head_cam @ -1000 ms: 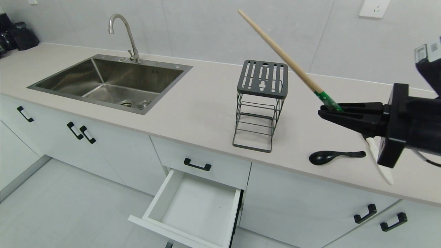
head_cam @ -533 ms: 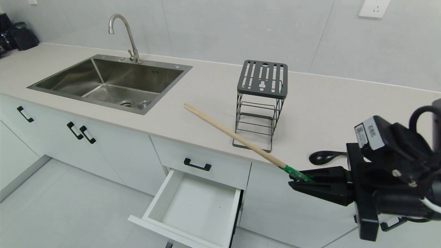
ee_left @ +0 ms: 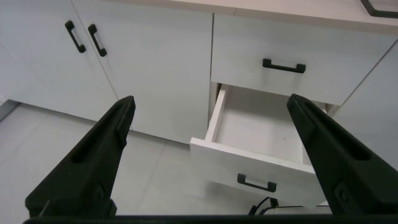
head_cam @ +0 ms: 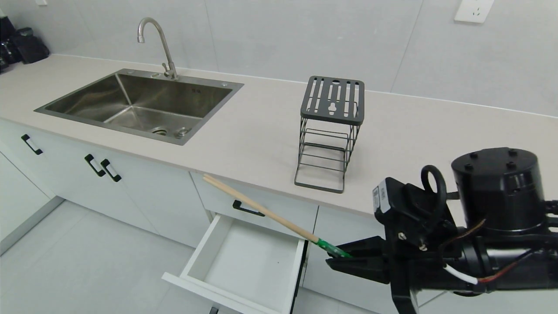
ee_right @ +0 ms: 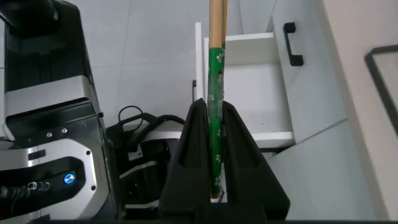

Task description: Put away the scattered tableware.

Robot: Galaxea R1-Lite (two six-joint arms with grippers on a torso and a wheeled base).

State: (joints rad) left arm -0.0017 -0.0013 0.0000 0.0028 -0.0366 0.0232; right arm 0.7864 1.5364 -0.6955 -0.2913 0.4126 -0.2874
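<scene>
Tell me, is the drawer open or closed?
Open. The drawer sticks out from the cabinet front, and its white inside shows.

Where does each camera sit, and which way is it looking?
Head: on the robot's head, looking forward and down over the counter, sink, rack; the right arm shows low on the right.
Left wrist: on the left arm, facing the cabinets and open drawer between its own spread jaws.
Right wrist: on the right arm, looking along its jaws, shut on chopsticks, toward the drawer.
Shared: all three see the drawer; head and right wrist see the chopsticks.
</scene>
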